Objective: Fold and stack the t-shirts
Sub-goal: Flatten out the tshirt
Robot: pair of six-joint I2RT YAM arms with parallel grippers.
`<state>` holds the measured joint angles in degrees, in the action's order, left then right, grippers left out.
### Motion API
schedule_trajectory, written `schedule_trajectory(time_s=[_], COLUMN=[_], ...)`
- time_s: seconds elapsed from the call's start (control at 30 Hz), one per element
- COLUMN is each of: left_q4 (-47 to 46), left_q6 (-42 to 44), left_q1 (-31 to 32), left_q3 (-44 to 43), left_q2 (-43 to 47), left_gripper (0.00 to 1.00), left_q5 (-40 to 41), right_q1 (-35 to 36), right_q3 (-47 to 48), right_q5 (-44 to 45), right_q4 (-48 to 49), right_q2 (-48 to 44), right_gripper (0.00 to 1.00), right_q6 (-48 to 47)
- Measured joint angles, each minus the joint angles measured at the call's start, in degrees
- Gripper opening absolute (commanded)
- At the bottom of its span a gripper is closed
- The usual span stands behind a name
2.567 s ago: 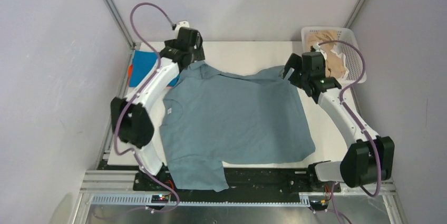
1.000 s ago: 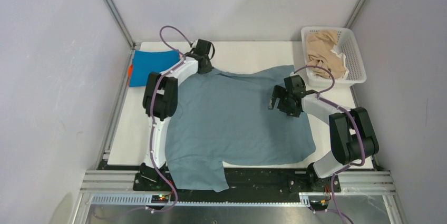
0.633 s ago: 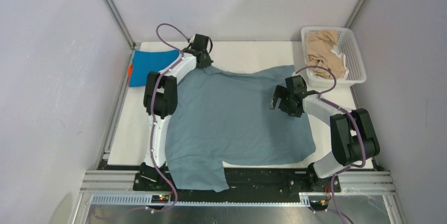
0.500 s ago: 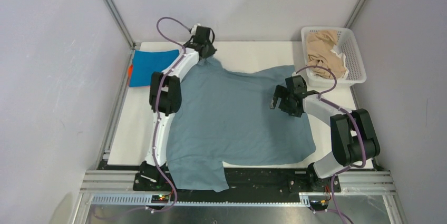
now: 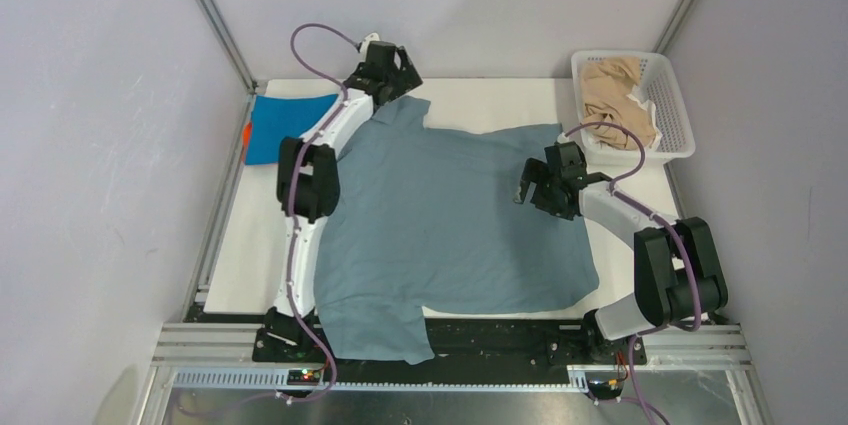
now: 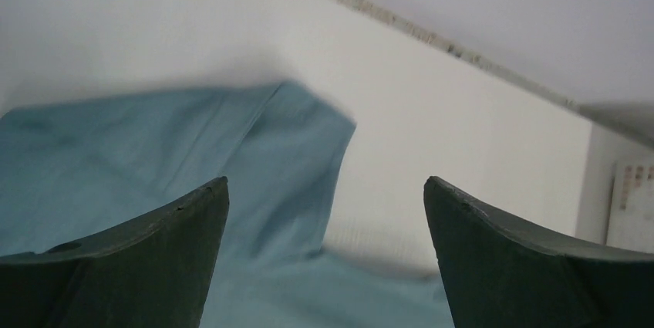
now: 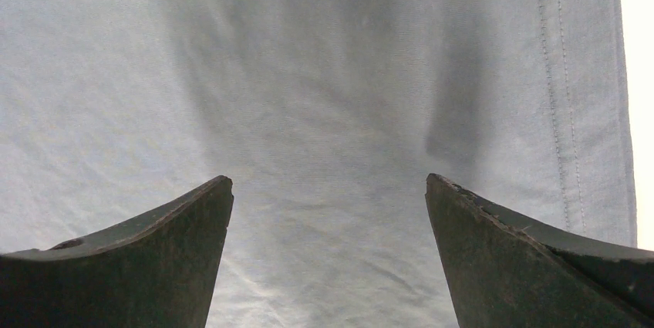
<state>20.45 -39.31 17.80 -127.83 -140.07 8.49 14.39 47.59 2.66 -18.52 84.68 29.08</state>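
The large grey-blue t-shirt [image 5: 450,215] lies spread flat over the white table, one sleeve at the far left [image 5: 405,110] and one hanging over the near edge. My left gripper [image 5: 400,70] is open and empty just above the far sleeve [image 6: 285,143]. My right gripper [image 5: 530,185] is open and empty, low over the shirt's right part near its hem [image 7: 571,96]. A folded bright blue t-shirt [image 5: 285,125] lies at the far left with an orange one [image 5: 245,135] peeking from beneath. Beige t-shirts [image 5: 615,100] fill the basket.
The white lattice basket [image 5: 675,110] stands at the far right corner. Grey walls and metal frame posts close in the table on three sides. Bare table [image 5: 490,100] shows along the far edge and at the left [image 5: 255,245].
My left gripper has let go of the far sleeve and risen toward the back; the sleeve now lies spread out flat. My right gripper has stayed over the shirt's right part.
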Motion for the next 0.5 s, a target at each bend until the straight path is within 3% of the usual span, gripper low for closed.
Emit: schedule_trajectory(time_s=[0.33, 0.5], left_q4=[-2.27, -1.73], left_q6=[6.71, 6.54], left_q1=[1.77, 4.02], left_q3=[44.00, 61.29], left_q2=[36.61, 45.16], left_gripper=[1.00, 1.00], left_q5=[-1.92, -1.66], right_q1=[0.04, -0.61], right_q3=[-1.14, -1.95], right_q5=[1.29, 1.09], right_q4=[-0.96, -0.85], right_q2=[-1.62, -1.51], right_gripper=[0.99, 0.99], right_q6=[0.85, 1.16])
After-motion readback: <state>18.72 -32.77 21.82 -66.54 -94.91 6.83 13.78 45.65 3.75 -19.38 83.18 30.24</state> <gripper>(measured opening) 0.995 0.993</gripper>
